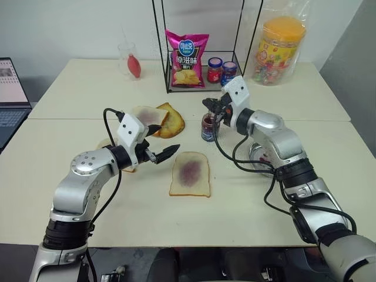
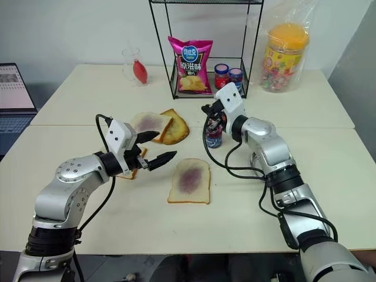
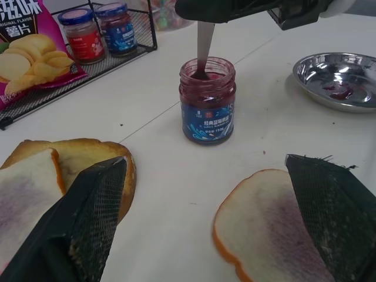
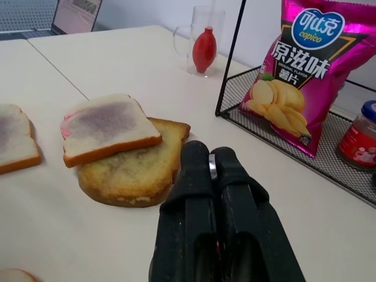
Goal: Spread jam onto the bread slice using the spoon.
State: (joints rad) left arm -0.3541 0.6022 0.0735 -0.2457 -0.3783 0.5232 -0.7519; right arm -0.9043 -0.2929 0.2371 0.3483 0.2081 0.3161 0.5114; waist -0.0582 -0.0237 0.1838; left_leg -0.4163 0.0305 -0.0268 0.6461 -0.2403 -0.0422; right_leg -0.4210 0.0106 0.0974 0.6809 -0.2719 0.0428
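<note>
My left gripper point(image 1: 166, 154) hovers spread wide and empty just left of the bread slice point(image 1: 190, 174), which lies flat near the table's front edge with a purple smear at its centre; I judge it soft and easily torn. Further right, my right gripper point(image 2: 212, 115) is clamped on the spoon point(image 3: 203, 50) by its thin handle, bowl down in the jam point(image 3: 207, 100). The spoon is stiff, probably slick; holding it high on the handle suits it.
</note>
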